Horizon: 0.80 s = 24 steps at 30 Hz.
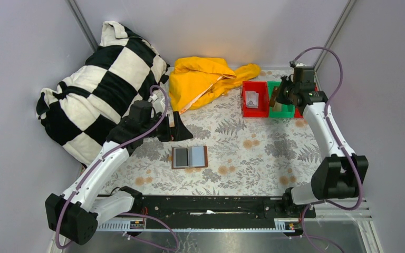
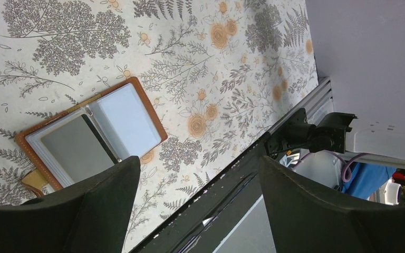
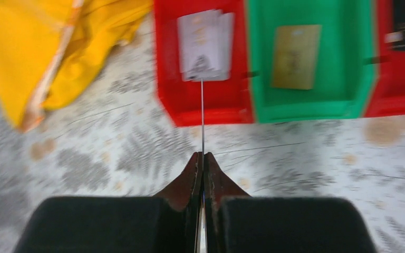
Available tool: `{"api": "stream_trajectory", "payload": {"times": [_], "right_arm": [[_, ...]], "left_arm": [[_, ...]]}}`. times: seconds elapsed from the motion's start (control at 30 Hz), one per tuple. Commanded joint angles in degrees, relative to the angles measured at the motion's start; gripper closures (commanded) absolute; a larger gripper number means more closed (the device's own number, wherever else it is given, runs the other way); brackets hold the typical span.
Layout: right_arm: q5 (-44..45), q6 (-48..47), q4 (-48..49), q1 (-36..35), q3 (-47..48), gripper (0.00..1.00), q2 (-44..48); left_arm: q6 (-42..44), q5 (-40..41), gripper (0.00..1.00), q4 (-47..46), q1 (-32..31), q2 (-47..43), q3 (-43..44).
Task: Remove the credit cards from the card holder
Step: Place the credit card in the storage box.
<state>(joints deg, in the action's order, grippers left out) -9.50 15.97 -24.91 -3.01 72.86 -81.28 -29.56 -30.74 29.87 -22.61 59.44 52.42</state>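
Lying open on the floral desk [image 1: 242, 153], the brown card holder [image 1: 190, 156] sits just beneath the left fingers [image 1: 182, 130], which are spread wide and empty. The right fingers [image 3: 211, 182] pinch a thin card [image 1: 275, 95] edge-on near the red bin [image 1: 244, 100] and the green bin [image 3: 306, 110], where a gold card [image 3: 295, 57] rests.

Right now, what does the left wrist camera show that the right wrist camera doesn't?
Left wrist only: the open wallet lying flat, with the left hand open near it. Right wrist only: the right hand shut on a thin card seen edge-on, a red bin holding white cards, a green bin holding a gold card, and yellow cloth. Both: the floral tablecloth.
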Motion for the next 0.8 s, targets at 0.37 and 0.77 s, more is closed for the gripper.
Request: {"api": "stream_trajectory", "payload": {"times": [0.37,0.77], "right_arm": [[18.3,-22.9,-5.2,8.9,28.2,1.0,-21.8],[4.5,-20.1,-15.5,17.2,46.0,0.99,-38.1]], "left_arm": [[1.5,-0.1,0.11,-2.2,0.2,-3.5,-3.5],[4.3,-5.9,0.1,-2.2,0.2,0.0,-1.3]]}}
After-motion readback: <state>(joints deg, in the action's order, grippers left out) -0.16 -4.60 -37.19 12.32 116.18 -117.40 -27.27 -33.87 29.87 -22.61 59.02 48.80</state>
